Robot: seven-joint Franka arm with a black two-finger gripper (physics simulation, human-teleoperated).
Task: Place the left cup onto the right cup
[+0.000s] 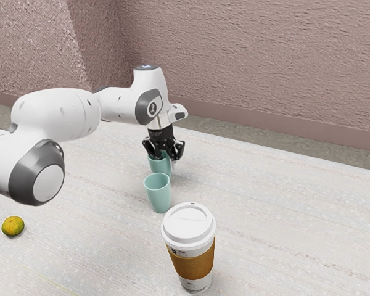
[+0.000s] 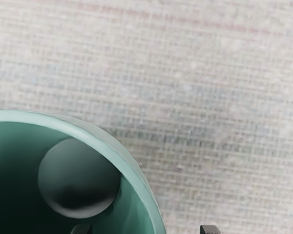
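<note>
over a pale table [image 1: 283, 203] by a pink wall [image 1: 265, 55], the tool [image 1: 163, 156] sits, fingers [image 2: 210, 229] apart, astride the far cup [image 1: 161, 168].

Behind the paper coffee cup [image 1: 189, 246], with its matt cardboard sleeve [image 1: 191, 262] and smooth plastic lid [image 1: 188, 222], the near teal cup [image 1: 157, 191] and far teal cup [image 1: 162, 166] look smooth and satiny; the table [image 1: 283, 209] is coarse and matt.

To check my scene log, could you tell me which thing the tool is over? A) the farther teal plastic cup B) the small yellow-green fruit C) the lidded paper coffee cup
A: the black two-finger tool sits at the rim of the farther teal plastic cup.
</note>
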